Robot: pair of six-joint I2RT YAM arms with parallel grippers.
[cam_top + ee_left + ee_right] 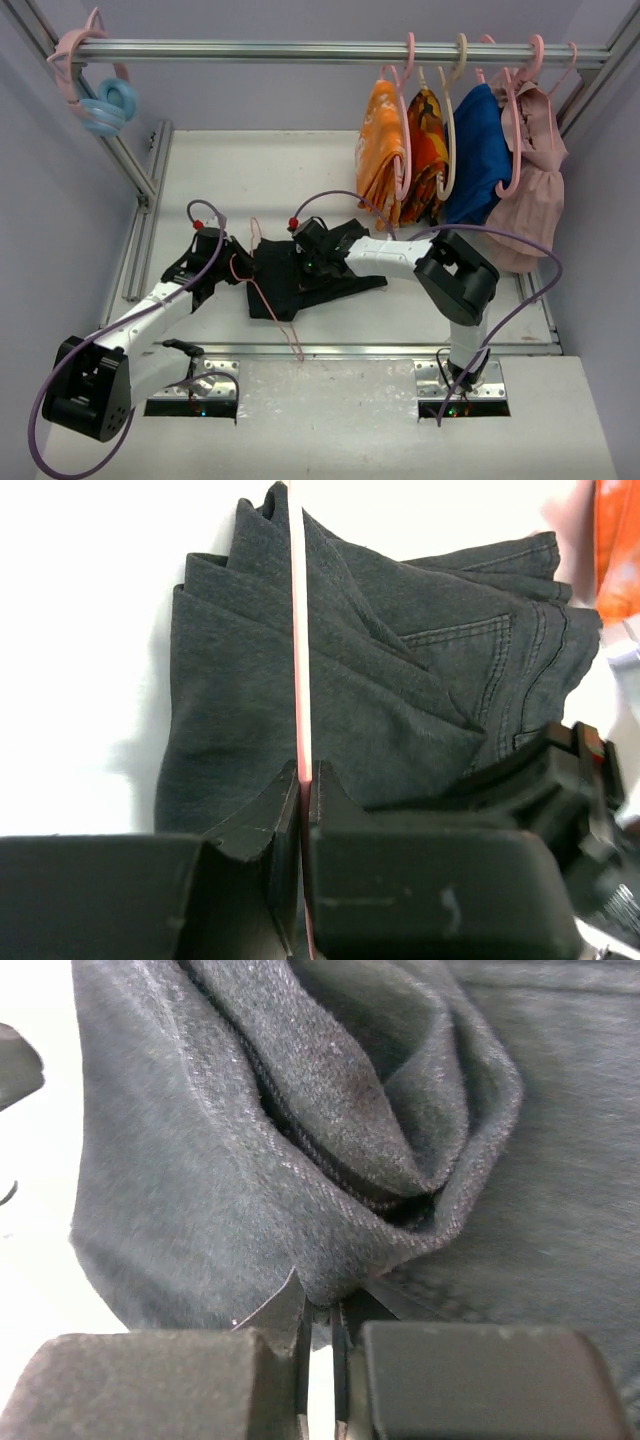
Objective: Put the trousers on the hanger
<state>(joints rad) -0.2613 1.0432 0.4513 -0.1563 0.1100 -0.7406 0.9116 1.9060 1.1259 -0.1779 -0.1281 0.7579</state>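
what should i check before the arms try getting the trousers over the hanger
1. Left gripper shut on the hanger wire: ok.
2. Right gripper shut on a fold of the trousers: ok.
3. Fold seated deep enough between the fingers: cannot tell, only its tip shows pinched.
4. Trousers draped over the hanger: not ok, they lie bunched on the table.
5. Hanger free of the cloth: cannot tell, the wire crosses the pile.
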